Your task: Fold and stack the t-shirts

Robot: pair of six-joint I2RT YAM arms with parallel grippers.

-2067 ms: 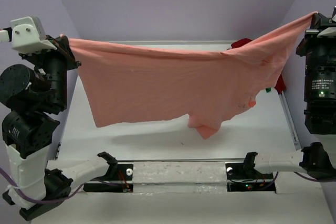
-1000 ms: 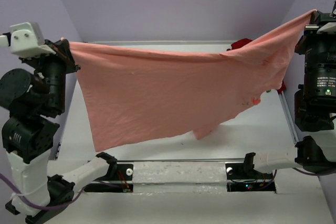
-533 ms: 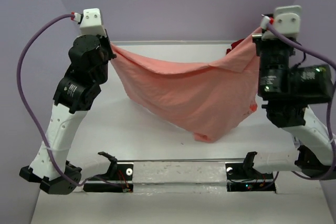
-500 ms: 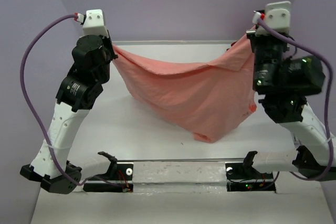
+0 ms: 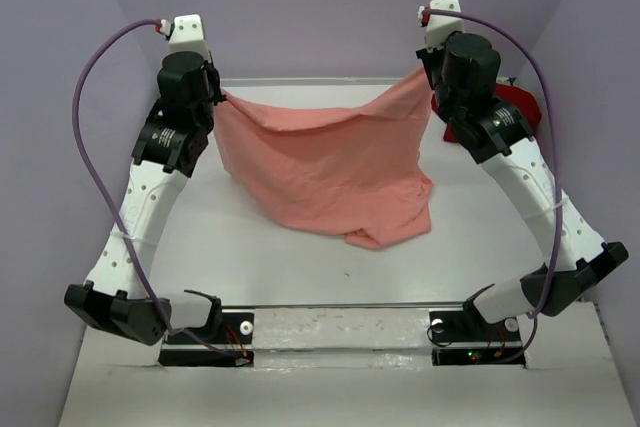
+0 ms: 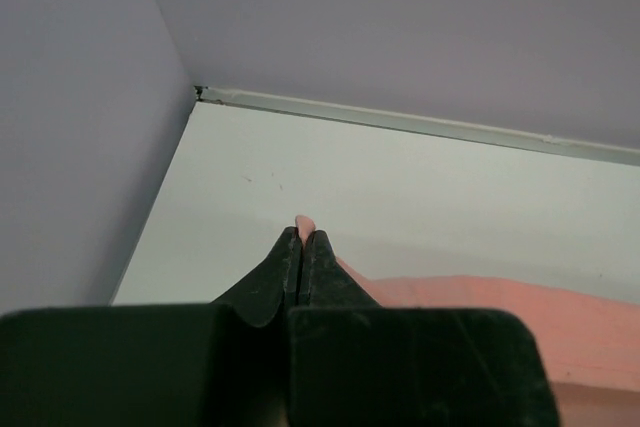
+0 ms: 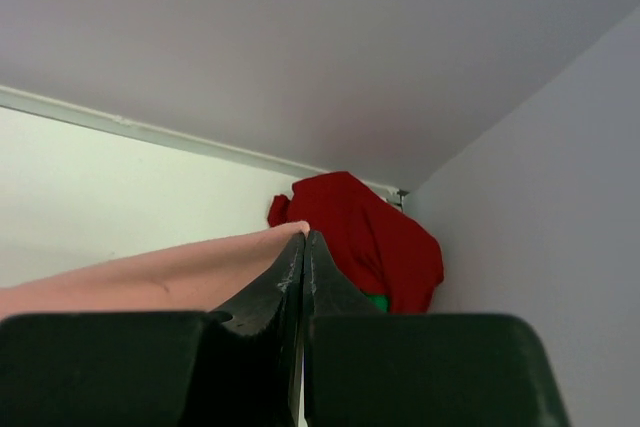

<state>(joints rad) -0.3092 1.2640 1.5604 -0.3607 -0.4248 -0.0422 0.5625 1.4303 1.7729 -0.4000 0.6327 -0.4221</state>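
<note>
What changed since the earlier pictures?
Both arms swung forward and inward; the pink shirt, stretched wide before, now sags between the left gripper and right gripper, its lower edge reaching the table. Both grippers stay shut on it; the red shirt stays in the far right corner.

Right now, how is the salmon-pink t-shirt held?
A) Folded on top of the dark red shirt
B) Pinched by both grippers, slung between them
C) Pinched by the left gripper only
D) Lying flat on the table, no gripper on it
B: the left gripper and the right gripper are each shut on an upper edge of the salmon-pink t-shirt, which sags between them above the table.
</note>
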